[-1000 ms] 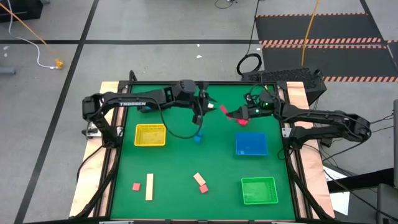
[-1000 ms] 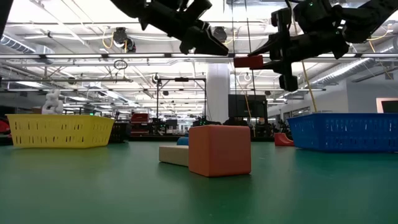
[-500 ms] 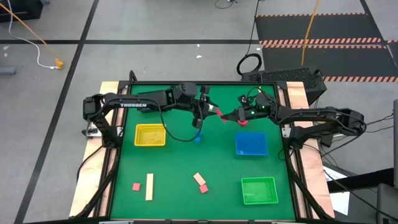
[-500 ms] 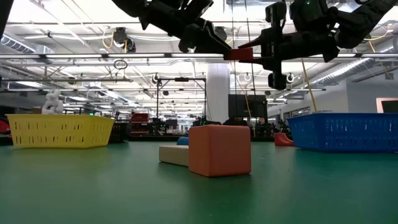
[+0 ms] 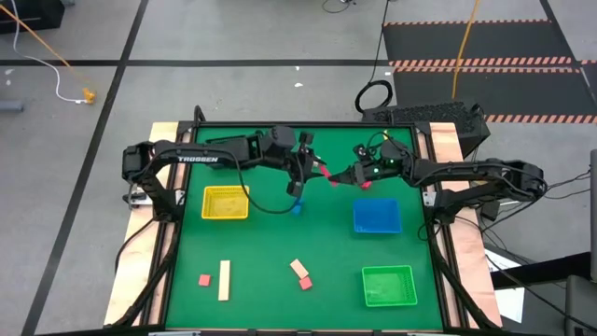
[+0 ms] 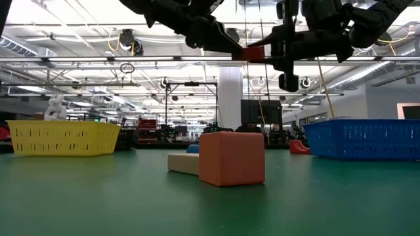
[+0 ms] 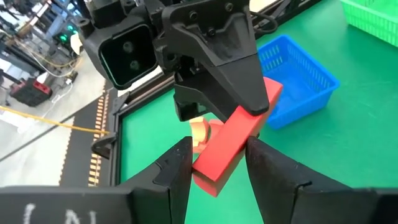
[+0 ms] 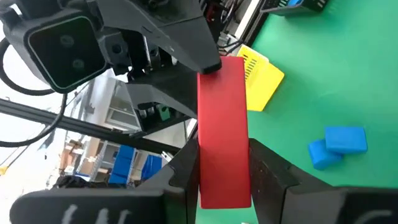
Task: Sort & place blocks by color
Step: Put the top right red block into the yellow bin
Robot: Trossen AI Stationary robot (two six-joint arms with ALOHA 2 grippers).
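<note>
Above the far middle of the green desk [image 5: 280,243], the left gripper [image 5: 310,172] and the right gripper [image 5: 338,175] meet tip to tip, the right one's fingers closed on one end and the left one's still open around the other end of one red bar [image 5: 325,175] held in the air between them. Below them lie two blue blocks [image 5: 297,207], between the yellow tray [image 5: 225,203] and the blue tray [image 5: 376,217]. Nearer the front, a pink and a tan block [image 5: 300,273] lie together, well apart from the green tray [image 5: 388,286].

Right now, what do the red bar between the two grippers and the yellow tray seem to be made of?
The red bar looks like painted wood: matte, even colour, sharp edges, though no grain shows. The yellow tray looks like moulded plastic, since its thin walls have regular slots.
</note>
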